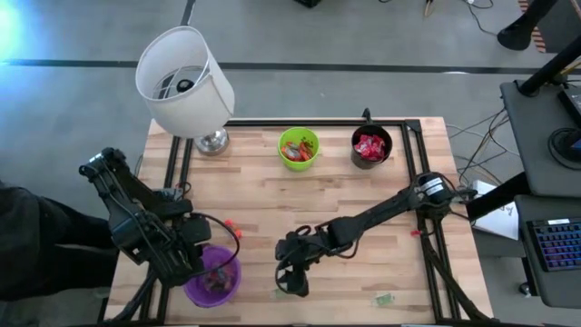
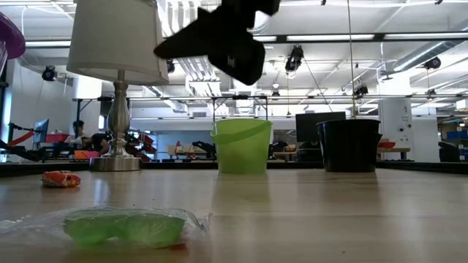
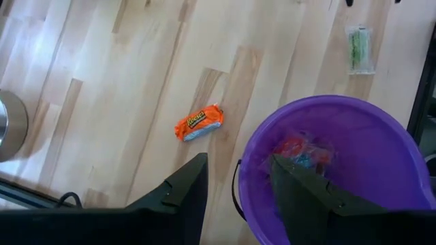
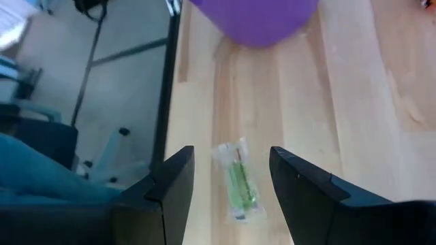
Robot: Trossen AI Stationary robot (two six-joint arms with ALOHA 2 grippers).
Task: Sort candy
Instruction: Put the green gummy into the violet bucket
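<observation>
My left gripper (image 1: 195, 262) is shut on a purple cup (image 1: 214, 277) with a few candies in it, over the table's near left part. The cup shows high up at the left edge of the low view (image 2: 9, 36), off the table. My right gripper (image 4: 231, 153) is open and empty, well above a green candy packet (image 4: 238, 184) that lies flat near the table's near edge (image 2: 124, 226). An orange candy (image 3: 199, 123) lies on the wood beyond the purple cup. My left gripper holds the purple cup by its rim wall (image 3: 240, 178), beside the thin dark wire handle. One finger (image 3: 187, 187) is outside the cup and one (image 3: 303, 194) is inside. The fingers come from above, pointing down. The cup hangs clear of the table, mouth up.
A green cup (image 1: 299, 148) and a black cup (image 1: 371, 147), both with candy, stand at the far edge. A white-shaded lamp (image 1: 186, 82) stands at the far left. Another green packet (image 1: 386, 298) lies near the front right. Black frame rails (image 1: 427, 227) border the table.
</observation>
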